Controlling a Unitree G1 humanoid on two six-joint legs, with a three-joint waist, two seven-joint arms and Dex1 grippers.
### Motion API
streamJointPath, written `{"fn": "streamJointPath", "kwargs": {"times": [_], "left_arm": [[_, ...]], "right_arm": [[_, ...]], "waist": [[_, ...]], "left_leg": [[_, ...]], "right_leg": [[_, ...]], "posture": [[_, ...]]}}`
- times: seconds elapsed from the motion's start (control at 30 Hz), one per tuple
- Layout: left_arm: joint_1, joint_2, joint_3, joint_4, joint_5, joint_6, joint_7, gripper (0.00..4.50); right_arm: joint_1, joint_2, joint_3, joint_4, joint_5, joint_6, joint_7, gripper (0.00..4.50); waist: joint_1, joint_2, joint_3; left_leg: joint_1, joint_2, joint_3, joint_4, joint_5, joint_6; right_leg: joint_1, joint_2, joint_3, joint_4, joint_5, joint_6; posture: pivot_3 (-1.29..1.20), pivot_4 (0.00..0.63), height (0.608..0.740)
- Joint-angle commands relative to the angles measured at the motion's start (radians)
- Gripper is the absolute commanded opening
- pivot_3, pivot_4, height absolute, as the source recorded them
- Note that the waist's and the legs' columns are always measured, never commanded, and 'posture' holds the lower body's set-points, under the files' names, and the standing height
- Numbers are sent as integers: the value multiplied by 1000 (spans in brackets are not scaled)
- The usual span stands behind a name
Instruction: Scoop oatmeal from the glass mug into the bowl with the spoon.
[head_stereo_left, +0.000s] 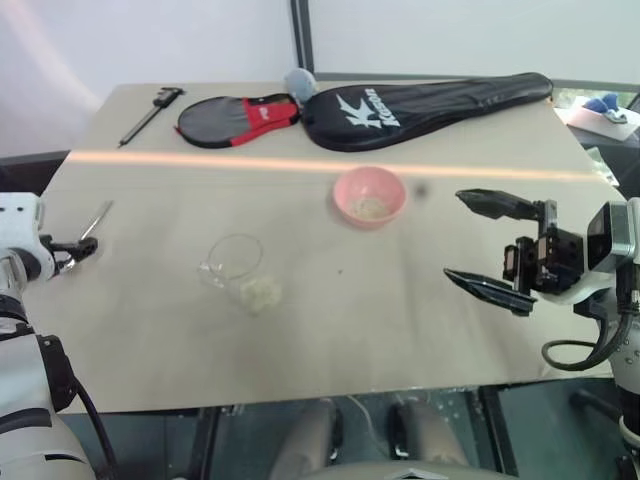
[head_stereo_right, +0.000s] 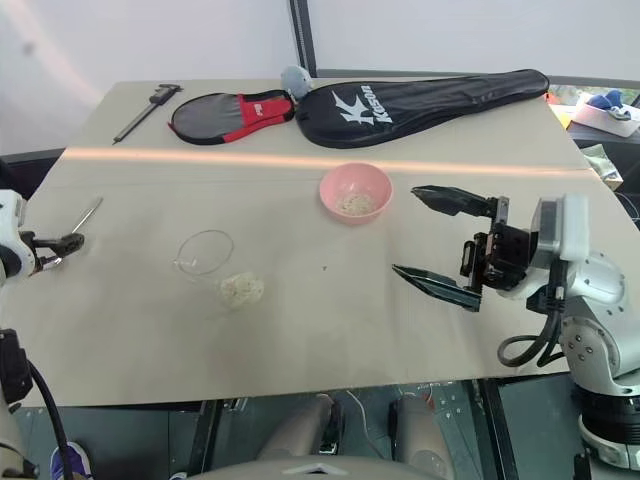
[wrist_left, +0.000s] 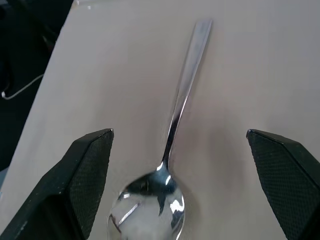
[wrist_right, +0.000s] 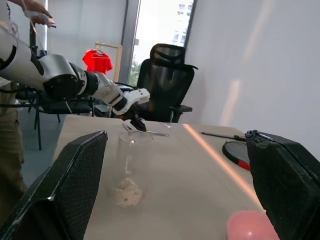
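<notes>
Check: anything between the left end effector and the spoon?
Nothing visible. The left end effector is open, with the spoon lying flat on the table between its fingers, bowl end nearest.

Even bright daylight, orange flare streak across table (head_stereo_left: 300, 330), soft shadows, glare on spoon (wrist_left: 170, 150), slight blur

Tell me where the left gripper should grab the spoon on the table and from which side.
Grip the spoon on its long thin handle, probably near mid-length, coming down from above. It lies flat on the table, so only the handle's narrow edges give the jaws purchase. The left gripper is open, straddling the bowl end; it would need to shift up the handle.
</notes>
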Motion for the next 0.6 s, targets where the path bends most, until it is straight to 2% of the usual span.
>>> {"fn": "streamJointPath", "kwargs": {"times": [0.03,0.3,0.4,0.5,0.6], "left_arm": [[-19,1,20,22,-1,-9,-15,4434],[23,-10,85,49,-33,19,1,4434],[35,-8,98,46,-35,17,-3,3627],[43,-7,97,37,-32,7,-34,2372],[44,-4,101,31,-35,-7,-41,2372]], "right_arm": [[7,-3,-42,-37,4,-23,-8,4500],[17,-10,-49,-71,-1,-7,-38,4500],[25,-13,-50,-86,-3,-2,-51,4500],[31,-14,-46,-98,-8,1,-64,4500],[26,-12,-36,-101,-13,4,-74,4500]], "waist": [[0,0,0],[1,-1,0],[-1,-1,-1],[-1,-1,-1],[0,-1,-1]], "left_leg": [[0,0,0,1,0,0],[0,0,0,3,0,0],[0,0,0,3,0,0],[0,0,0,3,0,0],[0,0,0,3,0,0]], "right_leg": [[0,0,0,0,0,0],[1,0,0,1,0,0],[1,0,0,2,0,0],[1,0,0,2,0,0],[1,0,0,2,0,0]], "posture": [[0,150,740],[0,150,740],[0,150,740],[0,150,740],[0,150,740]]}}
